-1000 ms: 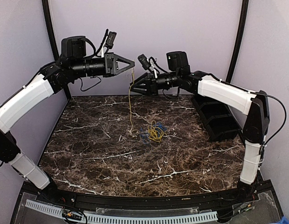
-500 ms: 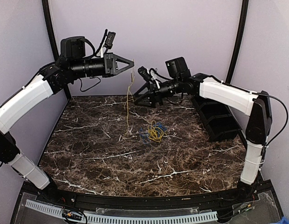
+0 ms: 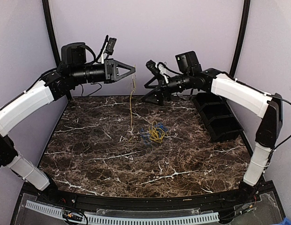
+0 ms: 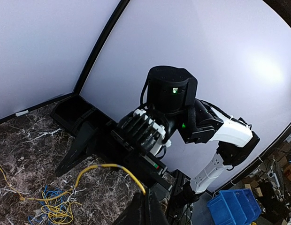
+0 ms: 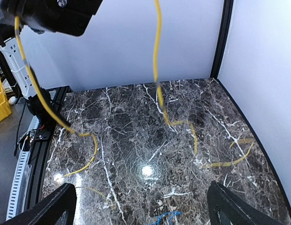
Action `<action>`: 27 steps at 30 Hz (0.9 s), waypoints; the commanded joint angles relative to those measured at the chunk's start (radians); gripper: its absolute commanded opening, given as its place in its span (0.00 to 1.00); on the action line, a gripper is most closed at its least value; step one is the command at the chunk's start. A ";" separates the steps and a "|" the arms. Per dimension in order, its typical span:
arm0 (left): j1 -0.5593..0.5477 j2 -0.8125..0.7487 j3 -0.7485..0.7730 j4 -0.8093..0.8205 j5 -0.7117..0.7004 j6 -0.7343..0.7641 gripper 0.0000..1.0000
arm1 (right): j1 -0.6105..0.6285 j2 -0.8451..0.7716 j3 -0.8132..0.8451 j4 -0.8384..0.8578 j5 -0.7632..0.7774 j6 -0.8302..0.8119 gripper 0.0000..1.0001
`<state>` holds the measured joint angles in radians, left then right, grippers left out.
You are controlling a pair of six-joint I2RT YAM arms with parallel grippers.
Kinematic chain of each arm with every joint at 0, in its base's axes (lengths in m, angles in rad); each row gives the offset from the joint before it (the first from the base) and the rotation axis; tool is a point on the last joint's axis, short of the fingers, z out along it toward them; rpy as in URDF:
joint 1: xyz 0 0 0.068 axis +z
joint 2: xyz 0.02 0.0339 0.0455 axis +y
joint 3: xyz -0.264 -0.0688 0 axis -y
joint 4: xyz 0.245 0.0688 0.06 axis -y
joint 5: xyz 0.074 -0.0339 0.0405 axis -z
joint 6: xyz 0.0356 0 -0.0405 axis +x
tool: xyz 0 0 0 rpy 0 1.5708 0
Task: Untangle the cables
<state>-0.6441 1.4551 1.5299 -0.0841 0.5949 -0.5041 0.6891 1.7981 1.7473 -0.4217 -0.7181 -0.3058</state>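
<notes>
We see the left arm (image 3: 23,105) and the right arm (image 3: 237,93), both with smooth white shells on the long links and black rounded joints. Some thin black wires (image 3: 99,47) loop above the left wrist. The left gripper (image 3: 134,69) and the right gripper (image 3: 144,93) are black, with triangular fingers. A small green light (image 4: 174,91) glows on the right arm's black housing.

A dark brown, white-veined marble-look bench (image 3: 112,159) stands inside plain pale lilac walls (image 3: 192,28). Thin black posts (image 3: 48,23) rise at its two far corners. A black divided tray (image 3: 220,119) lies along the right edge. A bright lamp glare (image 5: 146,171) shines on the stone.
</notes>
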 commanded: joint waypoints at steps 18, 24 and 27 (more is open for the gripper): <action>-0.005 -0.053 -0.031 0.138 0.011 -0.062 0.00 | 0.059 0.130 0.113 0.255 -0.273 0.194 0.85; -0.005 -0.054 -0.035 0.151 0.010 -0.071 0.00 | 0.057 0.128 0.075 0.326 -0.265 0.277 0.51; -0.005 -0.057 -0.039 0.153 0.012 -0.073 0.00 | 0.058 0.133 0.080 0.341 -0.256 0.296 0.44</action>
<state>-0.6445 1.4498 1.5024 0.0299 0.6079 -0.5663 0.7380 1.9289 1.8301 -0.1604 -0.9676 -0.0608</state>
